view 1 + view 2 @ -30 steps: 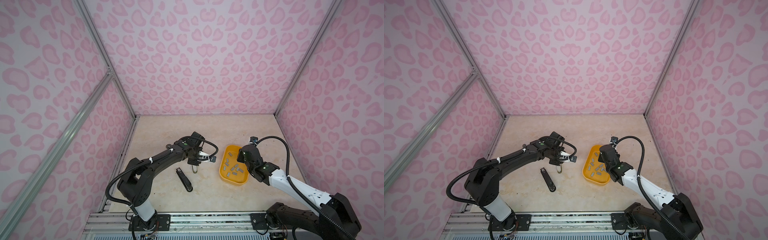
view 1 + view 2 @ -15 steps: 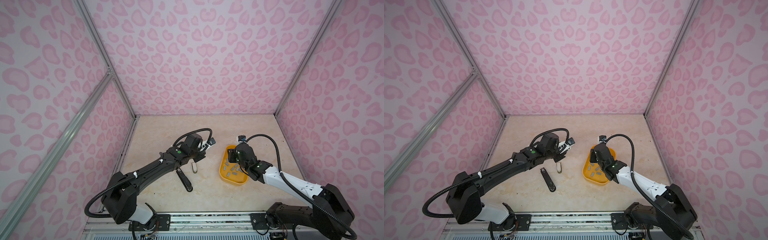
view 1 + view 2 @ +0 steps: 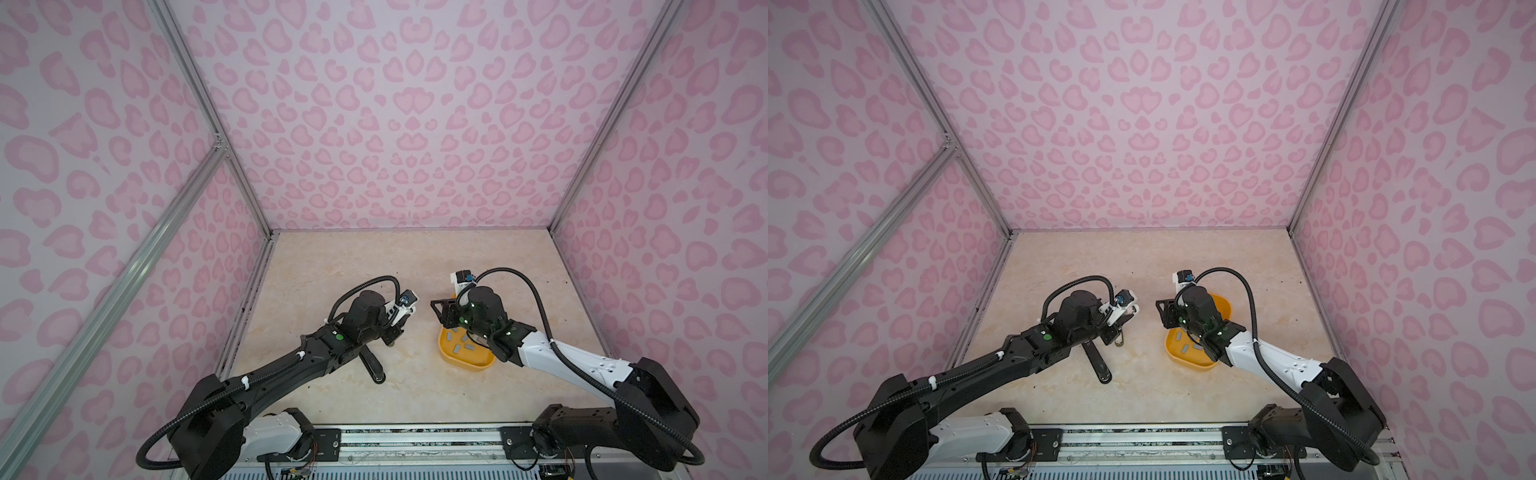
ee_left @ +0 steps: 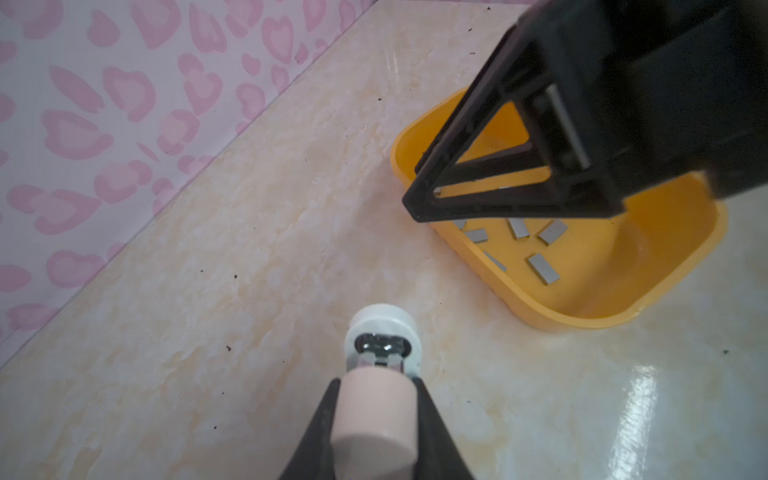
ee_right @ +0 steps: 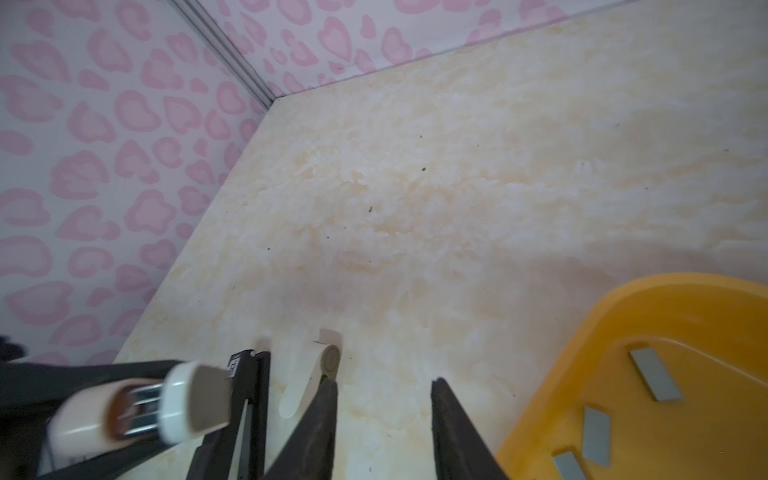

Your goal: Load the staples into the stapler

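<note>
Left end effector (image 4: pixel 376 399) clenched, right (image 5: pixel 384 386) agape

Robot test booth, pink heart-print walls (image 3: pixel 395 124), aluminium frame (image 3: pixel 199 108), marble-look floor (image 3: pixel 415 270)

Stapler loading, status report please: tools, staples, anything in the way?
Left tool shut on cream stapler. Right tool open, empty, by yellow tray. Staples loose in tray. Black stapler lies loose on table.

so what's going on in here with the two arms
The left gripper is shut on a small pink stapler, held well above the table. The right gripper is open and empty by the edge of the yellow tray. The staples lie loose in that tray, none picked up yet. A black stapler lies on the table, with neither gripper on it.
</note>
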`<state>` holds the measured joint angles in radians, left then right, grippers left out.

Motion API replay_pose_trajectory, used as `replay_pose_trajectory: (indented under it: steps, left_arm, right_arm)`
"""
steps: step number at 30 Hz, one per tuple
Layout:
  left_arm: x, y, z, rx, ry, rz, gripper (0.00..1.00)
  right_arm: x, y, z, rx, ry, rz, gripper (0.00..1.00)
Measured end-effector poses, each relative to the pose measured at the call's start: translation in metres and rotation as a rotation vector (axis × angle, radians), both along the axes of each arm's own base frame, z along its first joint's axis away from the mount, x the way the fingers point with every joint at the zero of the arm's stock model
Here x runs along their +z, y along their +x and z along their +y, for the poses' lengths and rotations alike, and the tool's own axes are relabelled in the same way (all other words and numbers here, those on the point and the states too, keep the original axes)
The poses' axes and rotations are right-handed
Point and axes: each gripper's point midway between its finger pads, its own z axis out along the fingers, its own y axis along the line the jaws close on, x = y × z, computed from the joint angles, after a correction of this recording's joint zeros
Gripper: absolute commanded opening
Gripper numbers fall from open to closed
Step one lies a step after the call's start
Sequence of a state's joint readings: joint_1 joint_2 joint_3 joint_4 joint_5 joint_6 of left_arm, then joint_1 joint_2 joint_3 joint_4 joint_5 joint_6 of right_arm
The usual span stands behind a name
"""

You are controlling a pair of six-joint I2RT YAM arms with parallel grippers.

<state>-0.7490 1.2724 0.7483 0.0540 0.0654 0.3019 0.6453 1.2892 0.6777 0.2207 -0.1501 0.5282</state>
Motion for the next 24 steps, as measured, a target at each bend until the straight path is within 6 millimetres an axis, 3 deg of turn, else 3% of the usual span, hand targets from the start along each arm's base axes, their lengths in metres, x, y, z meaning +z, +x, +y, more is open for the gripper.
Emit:
replay_pose_trajectory:
  steps: [4,10,14,21,24]
  left_arm:
    - [-0.009,0.005,-0.014,-0.031,0.003,0.032,0.03]
    - [-0.011,0.003,-0.016,-0.05,0.0,0.035,0.03]
    - [-0.006,0.0,-0.016,-0.063,-0.018,0.027,0.04]
    - [-0.004,-0.002,-0.019,-0.076,-0.034,0.029,0.04]
    - [-0.002,-0.002,-0.02,-0.079,-0.038,0.027,0.04]
  right_arm:
    - [0.017,-0.007,-0.004,0.007,0.039,-0.047,0.46]
    - [0.039,-0.014,-0.004,0.031,0.084,-0.106,0.47]
    - [0.036,-0.017,0.004,0.068,0.088,-0.089,0.45]
    - [0.034,-0.024,0.034,0.159,0.065,-0.077,0.42]
    - [0.029,-0.021,0.037,0.157,0.053,-0.061,0.39]
